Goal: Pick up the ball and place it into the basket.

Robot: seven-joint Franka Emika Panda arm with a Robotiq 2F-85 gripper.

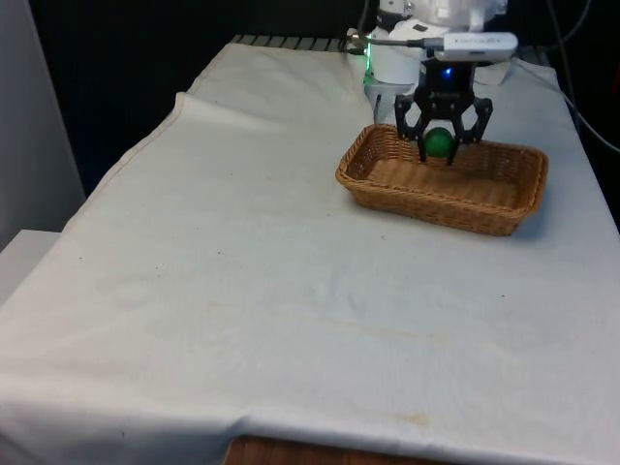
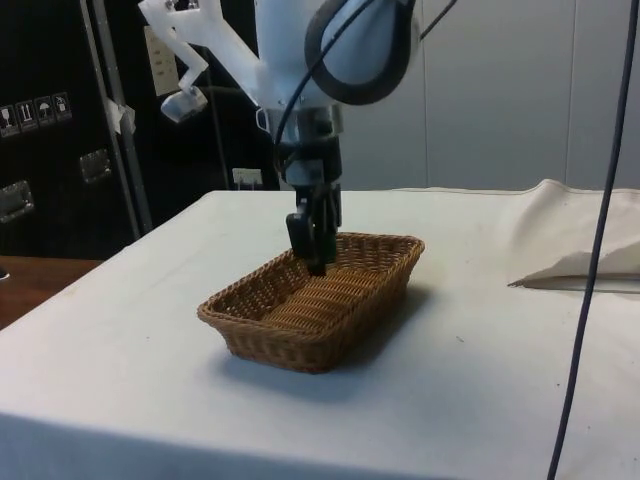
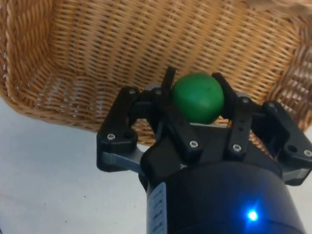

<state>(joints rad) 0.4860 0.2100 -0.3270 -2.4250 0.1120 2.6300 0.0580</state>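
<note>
The black two-finger gripper (image 1: 439, 145) hangs over the rectangular woven wicker basket (image 1: 504, 208), its jaws clenched on the smooth round green ball (image 3: 197, 97).

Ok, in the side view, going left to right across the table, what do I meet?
Bare white cloth → basket, with the gripper hanging over its far end → bare cloth → rumpled fold of cloth at the right edge.
</note>
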